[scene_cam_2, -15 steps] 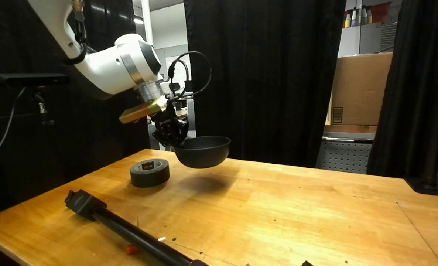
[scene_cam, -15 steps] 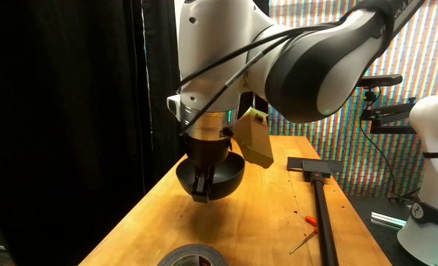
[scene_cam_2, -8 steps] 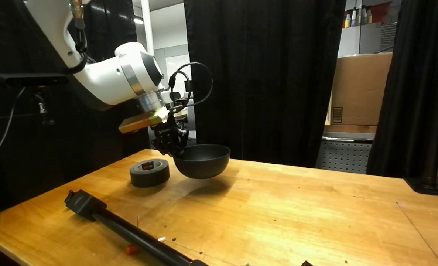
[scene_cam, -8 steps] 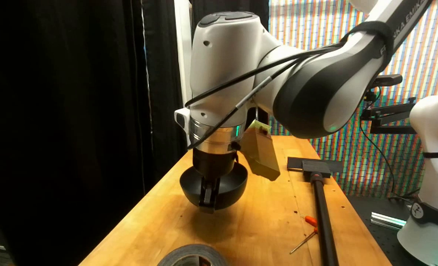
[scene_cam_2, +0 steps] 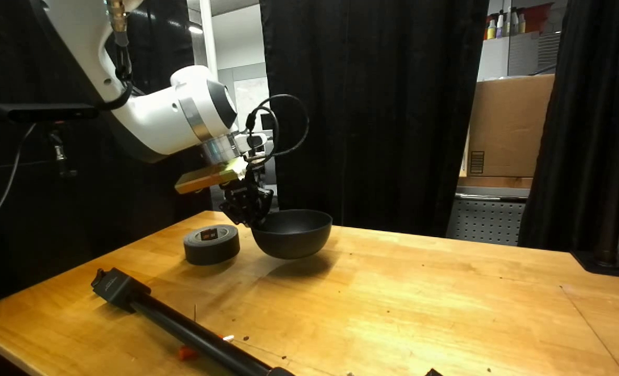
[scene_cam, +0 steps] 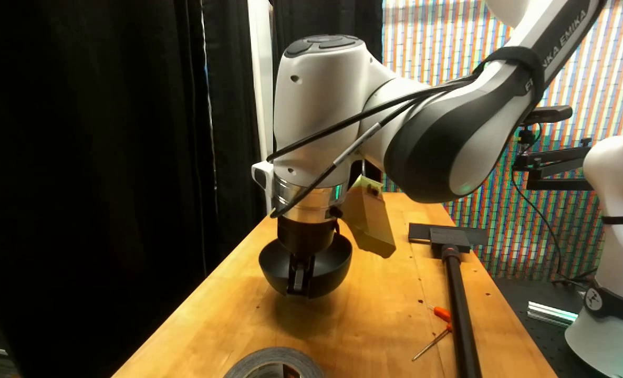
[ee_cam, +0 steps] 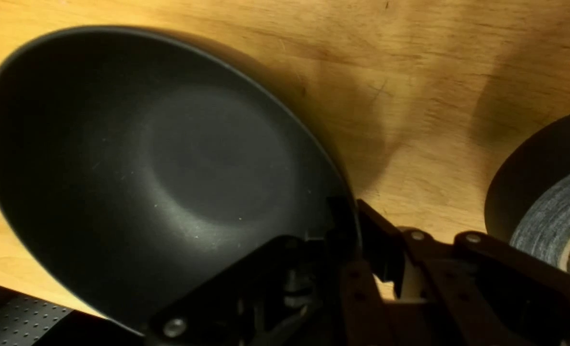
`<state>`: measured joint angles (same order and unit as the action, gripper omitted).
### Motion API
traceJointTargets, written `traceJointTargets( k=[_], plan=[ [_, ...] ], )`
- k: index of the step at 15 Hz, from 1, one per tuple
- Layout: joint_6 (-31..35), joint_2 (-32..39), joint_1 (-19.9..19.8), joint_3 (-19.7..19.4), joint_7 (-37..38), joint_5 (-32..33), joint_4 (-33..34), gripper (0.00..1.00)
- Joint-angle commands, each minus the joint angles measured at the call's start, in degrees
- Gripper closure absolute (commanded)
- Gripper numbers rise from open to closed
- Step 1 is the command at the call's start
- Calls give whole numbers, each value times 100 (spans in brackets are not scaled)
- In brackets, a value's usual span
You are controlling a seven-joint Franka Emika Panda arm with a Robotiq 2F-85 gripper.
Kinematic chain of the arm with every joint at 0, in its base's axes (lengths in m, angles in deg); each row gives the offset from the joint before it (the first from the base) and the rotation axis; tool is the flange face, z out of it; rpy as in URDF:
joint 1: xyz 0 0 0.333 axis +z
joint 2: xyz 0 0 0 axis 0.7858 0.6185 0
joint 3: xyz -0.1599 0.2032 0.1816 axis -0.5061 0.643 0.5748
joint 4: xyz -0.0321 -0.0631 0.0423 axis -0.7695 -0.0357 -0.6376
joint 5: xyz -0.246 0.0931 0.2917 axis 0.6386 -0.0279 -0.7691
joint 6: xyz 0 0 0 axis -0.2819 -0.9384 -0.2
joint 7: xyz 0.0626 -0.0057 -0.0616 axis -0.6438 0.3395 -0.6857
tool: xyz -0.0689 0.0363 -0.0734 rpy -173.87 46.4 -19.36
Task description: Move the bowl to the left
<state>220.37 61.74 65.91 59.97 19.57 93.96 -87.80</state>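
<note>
Your gripper (ee_cam: 357,216) grasping the dark bowl (scene_cam_2: 293,241) by its rim — above the speck-marked wooden table (scene_cam_2: 419,308), tape roll (scene_cam_2: 211,253) near, black curtains (scene_cam_2: 377,115) behind, cardboard box (scene_cam_2: 510,128) between them.

A white robot arm (scene_cam: 319,105) reaches over a bench (scene_cam: 374,315) in an apparent robotics lab, with another arm (scene_cam: 617,252) at the right edge of an exterior view, a mounted camera (scene_cam: 548,114) at upper right and black curtains (scene_cam: 91,157) at left.
</note>
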Motion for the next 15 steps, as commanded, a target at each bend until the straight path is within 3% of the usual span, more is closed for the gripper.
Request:
traceJointTargets(
  k=[1, 15],
  plan=[
    [235, 50, -52, -35, -187, -109, -8, 98],
    [372, 470, -50, -157, -445, -413, 98, 98]
  ],
)
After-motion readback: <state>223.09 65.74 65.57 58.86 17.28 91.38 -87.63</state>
